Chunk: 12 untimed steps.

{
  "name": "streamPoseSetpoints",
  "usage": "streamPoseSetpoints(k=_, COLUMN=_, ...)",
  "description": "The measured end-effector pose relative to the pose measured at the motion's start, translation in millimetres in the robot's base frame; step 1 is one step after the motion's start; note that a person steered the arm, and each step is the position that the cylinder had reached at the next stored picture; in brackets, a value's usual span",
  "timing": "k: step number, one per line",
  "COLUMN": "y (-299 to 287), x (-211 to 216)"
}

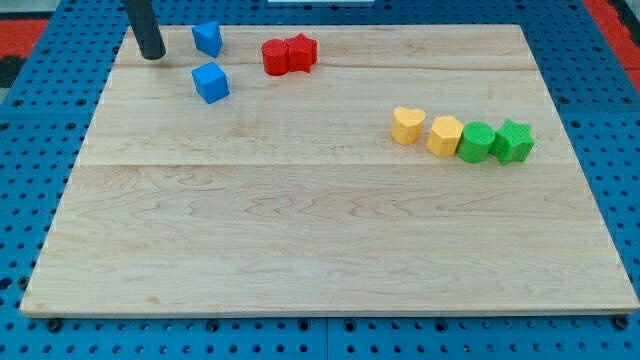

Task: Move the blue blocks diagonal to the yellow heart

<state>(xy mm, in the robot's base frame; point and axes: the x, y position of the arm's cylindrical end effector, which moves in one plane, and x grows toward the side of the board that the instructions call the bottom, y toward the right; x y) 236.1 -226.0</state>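
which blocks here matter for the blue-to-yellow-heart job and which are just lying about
Job: upper blue block, lower blue block, yellow heart, my tip at the view's left of the blue ones.
Lying about: other yellow block, two red blocks, two green blocks.

Two red blocks sit touching near the view's top: a round one (275, 57) on the left, a star-like one (301, 51) on the right. At the view's right, a second yellow block (445, 135) touches a green round block (476, 142), which touches a green star (514, 141). All rest on a pale wooden board (300, 240) over a blue pegboard (30, 120).
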Motion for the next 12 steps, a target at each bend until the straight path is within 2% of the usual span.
streamPoseSetpoints(k=1, y=31, x=-31)
streamPoseSetpoints(k=2, y=43, x=-35)
streamPoseSetpoints(k=4, y=185, x=50)
streamPoseSetpoints(k=6, y=134, x=17)
streamPoseSetpoints(k=7, y=224, x=-17)
streamPoseSetpoints(k=8, y=234, x=-16)
streamPoseSetpoints(k=9, y=176, x=-14)
streamPoseSetpoints(k=10, y=75, x=4)
streamPoseSetpoints(k=11, y=20, x=57)
streamPoseSetpoints(k=12, y=89, x=72)
